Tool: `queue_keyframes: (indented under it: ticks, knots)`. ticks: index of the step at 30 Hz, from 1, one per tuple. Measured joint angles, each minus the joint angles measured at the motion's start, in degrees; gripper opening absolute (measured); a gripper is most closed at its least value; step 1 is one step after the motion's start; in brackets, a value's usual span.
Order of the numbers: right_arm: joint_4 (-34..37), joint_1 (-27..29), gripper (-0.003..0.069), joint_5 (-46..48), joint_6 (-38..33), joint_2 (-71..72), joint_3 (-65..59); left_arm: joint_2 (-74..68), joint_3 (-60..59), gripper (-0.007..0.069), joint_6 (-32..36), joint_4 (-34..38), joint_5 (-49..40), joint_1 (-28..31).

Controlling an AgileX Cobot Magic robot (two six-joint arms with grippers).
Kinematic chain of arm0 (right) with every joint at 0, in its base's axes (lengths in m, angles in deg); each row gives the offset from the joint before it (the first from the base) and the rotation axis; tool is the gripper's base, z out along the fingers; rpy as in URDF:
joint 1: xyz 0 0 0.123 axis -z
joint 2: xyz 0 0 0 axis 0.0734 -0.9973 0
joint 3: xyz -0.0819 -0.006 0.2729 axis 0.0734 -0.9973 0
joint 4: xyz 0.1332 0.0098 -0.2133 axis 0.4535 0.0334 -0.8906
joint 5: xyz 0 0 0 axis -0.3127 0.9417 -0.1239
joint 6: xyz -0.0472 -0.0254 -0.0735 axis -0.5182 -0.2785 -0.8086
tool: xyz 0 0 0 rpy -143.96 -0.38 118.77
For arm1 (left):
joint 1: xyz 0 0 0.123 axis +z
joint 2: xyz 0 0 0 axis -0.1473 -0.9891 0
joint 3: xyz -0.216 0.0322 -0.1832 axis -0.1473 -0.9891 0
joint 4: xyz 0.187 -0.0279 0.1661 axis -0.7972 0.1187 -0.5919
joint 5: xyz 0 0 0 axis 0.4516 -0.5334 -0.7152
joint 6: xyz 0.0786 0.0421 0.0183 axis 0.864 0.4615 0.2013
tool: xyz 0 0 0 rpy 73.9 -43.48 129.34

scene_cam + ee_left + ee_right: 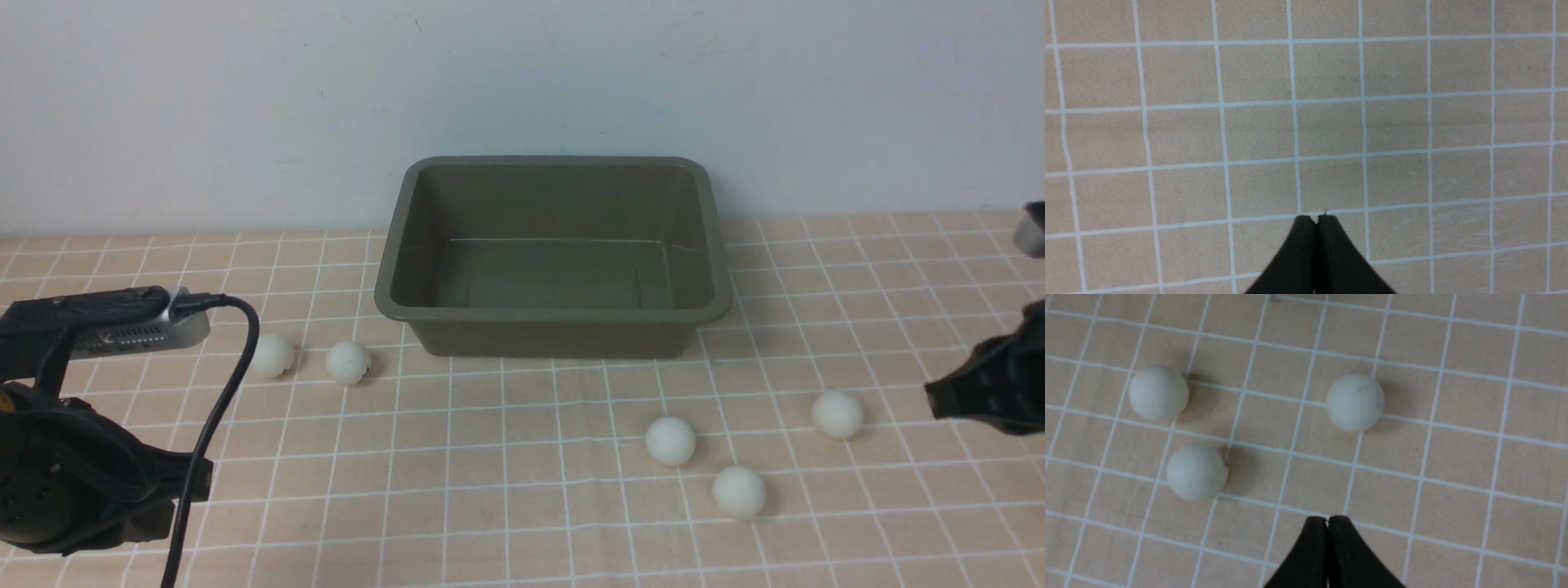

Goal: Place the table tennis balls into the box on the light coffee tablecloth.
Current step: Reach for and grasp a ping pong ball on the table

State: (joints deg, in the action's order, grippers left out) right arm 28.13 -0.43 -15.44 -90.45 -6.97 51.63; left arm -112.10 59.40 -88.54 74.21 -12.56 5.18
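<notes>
Only your front view takes in the box [555, 336]. It sits on the tablecloth [522, 535] at 12 o'clock from the middle of the scene, close to the wall [245, 106]. That view also gives you all five table tennis balls [670, 441], every one on the cloth outside the box.

Take the box as the dial's centre. The far-left ball [272, 355] and its neighbour [349, 363] lie near each other at about 8 o'clock. The middle ball [670, 441] and the nearest ball [740, 492] lie at 5 o'clock, and the right-hand ball [838, 414] lies at 4 o'clock.

Your right wrist view catches only those last three balls, two close together and the third apart on the grid. Your left wrist view gives you plain grid cloth and fingertips.

The left gripper [1316, 218] sits far out at 8 o'clock. Its fingers are clenched tip to tip over the cloth, grasping nothing. The right gripper [1327, 519] sits between 3 and 4 o'clock. Its fingers are likewise pressed together and empty, clear of the right-hand ball. Neither set of tips touches the cloth.
</notes>
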Motion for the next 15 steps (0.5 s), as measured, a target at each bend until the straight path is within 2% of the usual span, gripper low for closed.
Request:
queue_keyframes:
  ticks: [1,5,9,15]
  knots:
    - [-1.77,-0.76,-0.0015,0.15,1.61,-0.87,1.04,0.00,0.00,-0.0069,0.00,0.00,0.00,0.00]
    - [-16.17,-7.57,-0.0015,2.58,15.56,-8.07,7.65,0.00,0.00,-0.0069,0.00,0.00,-0.02,0.00]
    - [-23.82,-10.70,-0.0015,4.80,23.12,-13.70,10.55,0.00,0.00,-0.0069,0.00,0.00,-0.02,0.00]
    - [-24.92,-11.11,-0.0006,6.35,24.91,-17.44,11.33,0.00,0.00,-0.0069,0.05,0.00,-0.02,0.00]
